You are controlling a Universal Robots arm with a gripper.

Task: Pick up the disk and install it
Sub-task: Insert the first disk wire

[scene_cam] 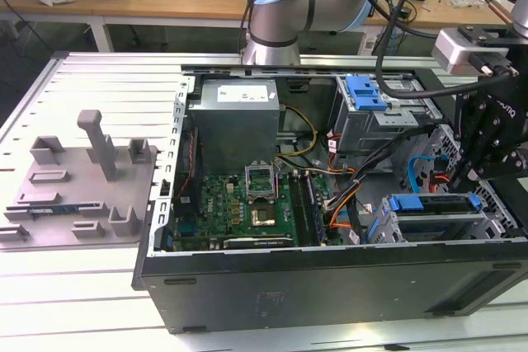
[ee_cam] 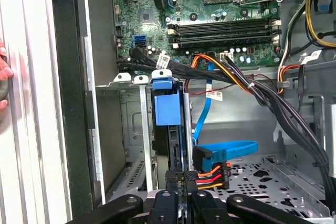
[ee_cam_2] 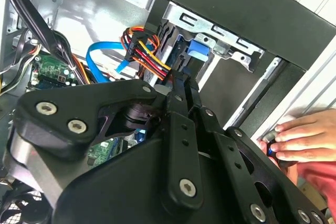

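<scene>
Black linkage gripper [ee_cam: 178, 203]: fingers closed on edge of silvery hard disk in blue plastic carrier [ee_cam: 169, 145], standing upright in grey metal drive cage [ee_cam: 126, 129] inside open black computer case [scene_cam: 330, 286]; hand [ee_cam_2: 304, 140] nearby.

Exterior view: high, off the arm, angled down across the worktop [scene_cam: 74, 302] at the open computer case [scene_cam: 330, 286], moderately far; arm at the exterior view's right. First wrist view: close, aimed past the claw [ee_cam: 178, 203] into the case at the drive cage [ee_cam: 142, 129] and motherboard [ee_cam: 210, 3]. Second wrist view: closer still, behind the claw linkage [ee_cam_2: 178, 145], facing the same cage. Shared by both wrist views: cage, blue cable, a hand [ee_cam_2: 304, 140] at the case edge.
</scene>
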